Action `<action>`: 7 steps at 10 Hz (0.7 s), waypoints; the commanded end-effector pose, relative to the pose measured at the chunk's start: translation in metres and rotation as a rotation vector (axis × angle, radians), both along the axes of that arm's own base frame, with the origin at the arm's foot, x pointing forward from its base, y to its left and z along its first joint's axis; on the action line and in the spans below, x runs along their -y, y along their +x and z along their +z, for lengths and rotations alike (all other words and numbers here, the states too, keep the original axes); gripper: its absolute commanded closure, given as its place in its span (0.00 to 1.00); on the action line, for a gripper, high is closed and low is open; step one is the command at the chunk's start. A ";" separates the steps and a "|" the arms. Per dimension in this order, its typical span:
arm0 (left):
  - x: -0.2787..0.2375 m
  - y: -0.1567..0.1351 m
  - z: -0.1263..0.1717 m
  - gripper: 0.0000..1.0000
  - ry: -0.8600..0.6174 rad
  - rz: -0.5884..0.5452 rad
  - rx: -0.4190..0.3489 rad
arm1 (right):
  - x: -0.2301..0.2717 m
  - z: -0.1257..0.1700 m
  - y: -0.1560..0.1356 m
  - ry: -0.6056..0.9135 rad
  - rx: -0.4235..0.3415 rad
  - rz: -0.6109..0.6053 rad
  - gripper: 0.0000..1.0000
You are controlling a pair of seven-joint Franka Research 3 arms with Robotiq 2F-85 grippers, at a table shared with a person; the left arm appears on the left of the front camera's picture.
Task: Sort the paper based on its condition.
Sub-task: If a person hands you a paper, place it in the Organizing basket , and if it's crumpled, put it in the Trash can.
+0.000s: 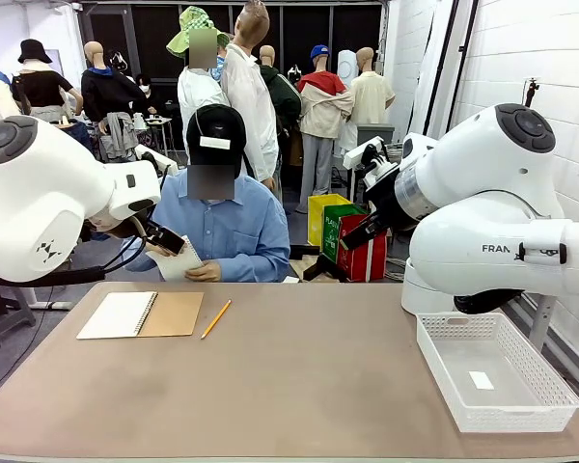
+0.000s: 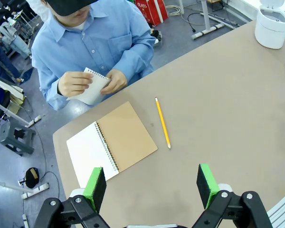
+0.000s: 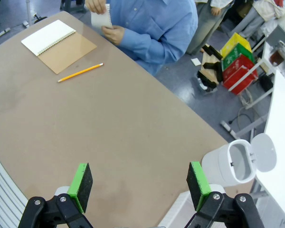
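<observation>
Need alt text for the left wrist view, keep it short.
A person in a blue shirt holds a small white sheet of paper in both hands at the table's edge. On the brown table lie an open spiral notebook and, apart from it, a yellow pencil. The left gripper hangs open and empty above.

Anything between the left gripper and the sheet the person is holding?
Nothing upright. The open notebook lies flat on the table between the left gripper and the paper, the pencil beside it. The person's hands grip the paper, past the table's far edge.
</observation>
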State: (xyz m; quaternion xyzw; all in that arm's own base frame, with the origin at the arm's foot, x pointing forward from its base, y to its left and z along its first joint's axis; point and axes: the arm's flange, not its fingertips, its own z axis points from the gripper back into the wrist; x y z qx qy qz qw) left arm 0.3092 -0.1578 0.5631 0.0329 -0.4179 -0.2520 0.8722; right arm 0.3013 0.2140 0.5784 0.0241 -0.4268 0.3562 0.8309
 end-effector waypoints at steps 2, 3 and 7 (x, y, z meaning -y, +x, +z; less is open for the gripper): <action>-0.001 0.001 0.000 0.00 0.010 -0.006 0.009 | -0.001 0.000 0.000 -0.005 0.002 -0.002 0.00; -0.001 0.001 0.000 0.00 0.010 -0.006 0.009 | -0.001 0.000 0.000 -0.005 0.002 -0.002 0.00; -0.001 0.001 0.000 0.00 0.010 -0.006 0.009 | -0.001 0.000 0.000 -0.005 0.002 -0.002 0.00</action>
